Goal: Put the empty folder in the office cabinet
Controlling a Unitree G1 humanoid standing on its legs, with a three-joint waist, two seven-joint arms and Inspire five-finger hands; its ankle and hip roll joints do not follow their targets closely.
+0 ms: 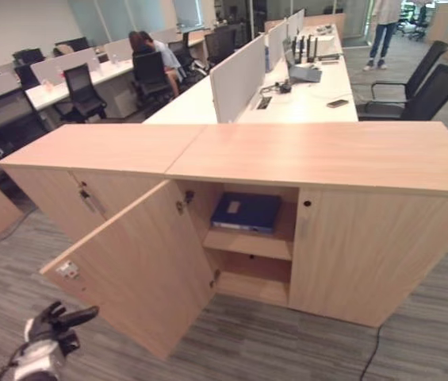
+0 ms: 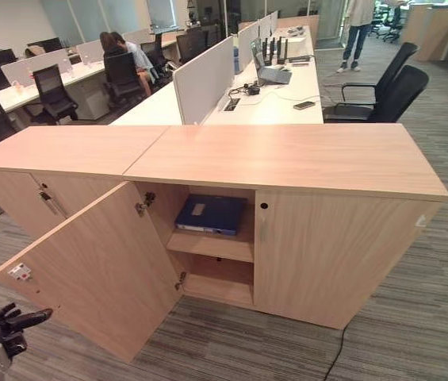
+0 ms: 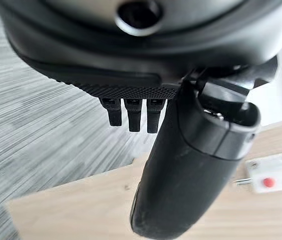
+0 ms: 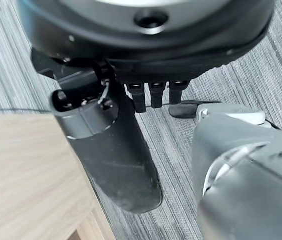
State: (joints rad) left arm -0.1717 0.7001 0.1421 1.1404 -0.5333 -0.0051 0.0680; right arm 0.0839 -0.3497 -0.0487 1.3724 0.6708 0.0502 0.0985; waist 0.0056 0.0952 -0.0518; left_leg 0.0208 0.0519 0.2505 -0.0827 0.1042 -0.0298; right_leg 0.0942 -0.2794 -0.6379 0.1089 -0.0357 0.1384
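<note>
Blue folder [image 1: 246, 211] on cabinet shelf [image 1: 249, 243]

Grey striped carpet [image 1: 414, 333]; far behind, white desks [image 1: 303, 99] with partitions [image 1: 238, 75], black office chairs [image 1: 426, 91].

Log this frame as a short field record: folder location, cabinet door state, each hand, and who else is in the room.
folder: blue folder lies flat on the upper shelf inside the office cabinet
cabinet door: left door swung wide open; right door closed
left hand: left hand low beside the open door's outer edge, fingers straight, holding nothing
right hand: right hand over the carpet by a wooden panel edge, fingers straight, empty
task state: folder already in the cabinet, door not yet shut
people: person seated at the desks, another standing at the far end
</note>
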